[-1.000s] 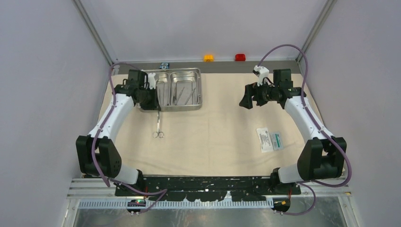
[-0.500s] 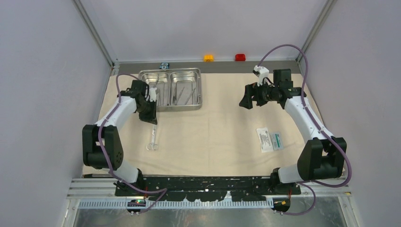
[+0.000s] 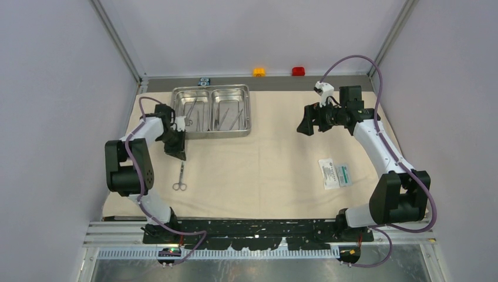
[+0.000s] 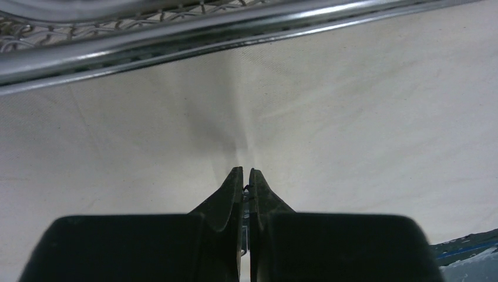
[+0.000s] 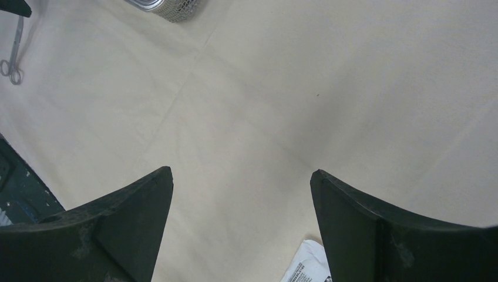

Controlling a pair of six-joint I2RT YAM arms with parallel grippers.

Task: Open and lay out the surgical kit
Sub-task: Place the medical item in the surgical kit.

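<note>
The beige cloth wrap lies spread flat on the table. The steel two-compartment tray stands at its far left with thin tools inside. My left gripper is just in front of the tray, shut on the tip of ring-handled scissors, whose rings point toward the near edge. In the left wrist view a sliver of metal shows between the shut left gripper fingers, with the tray rim above. My right gripper hovers open over bare cloth. The white-and-green packet lies at the right.
An orange button, a red button and a small black-and-blue block sit on the back ledge. Enclosure walls close in left and right. The right wrist view shows the packet corner and the scissors.
My left gripper has pulled back from the tray toward the near left, carrying the scissors with it. The right arm has not moved.
</note>
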